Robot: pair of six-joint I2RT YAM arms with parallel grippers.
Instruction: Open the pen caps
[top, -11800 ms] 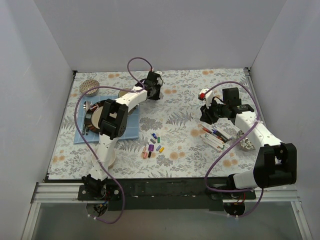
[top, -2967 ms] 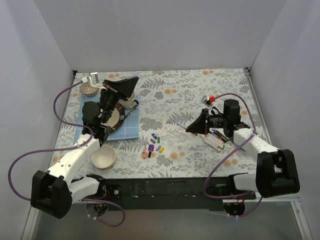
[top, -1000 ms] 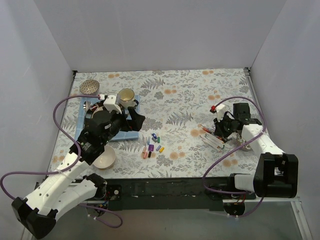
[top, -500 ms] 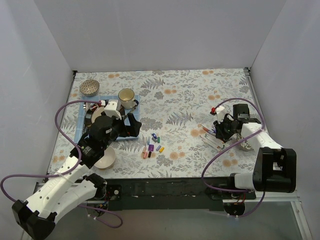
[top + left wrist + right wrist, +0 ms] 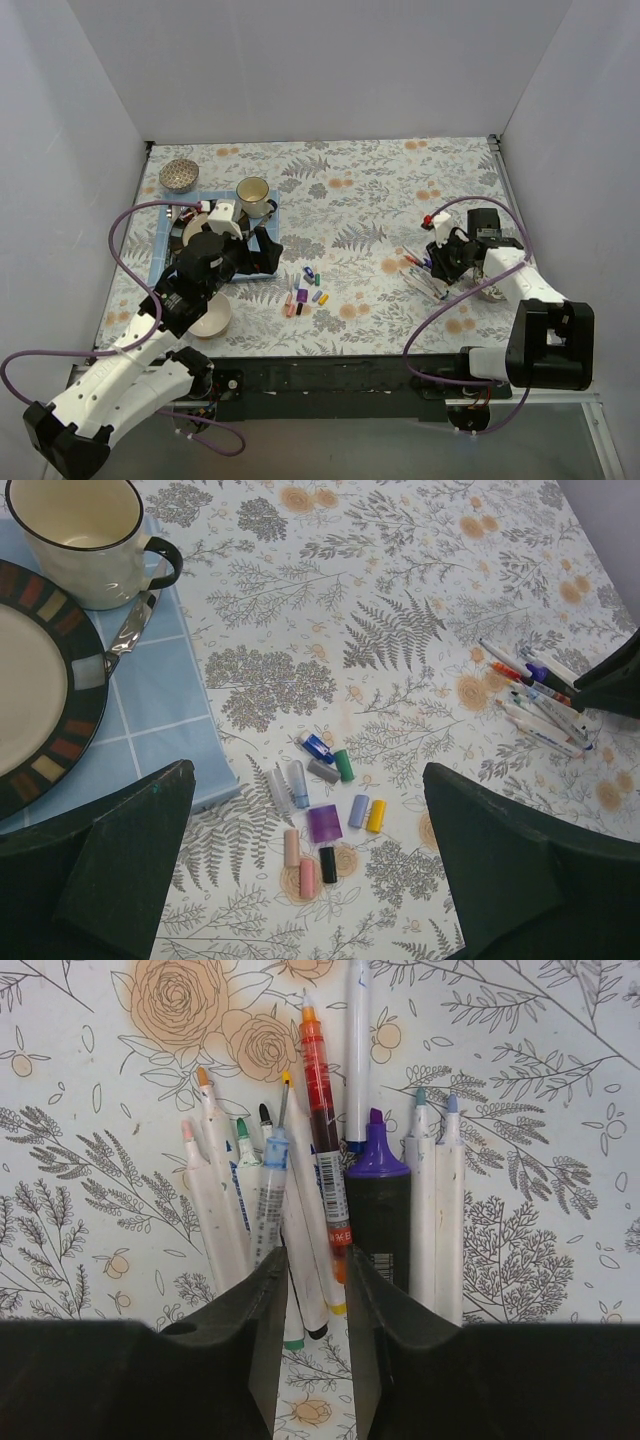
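Right pincer [image 5: 315,1260] narrowly parted, empty, pens [image 5: 318,1110] at 12 o'clock | left pincer [image 5: 308,775] wide over pen caps [image 5: 322,823] | risk: closing on crowded pens may catch two or scatter them

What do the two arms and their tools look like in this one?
Both the left arm and right arm have white links, black joints and a trailing purple cable. The left tool and right tool end in dark matte wedge-shaped fingers.
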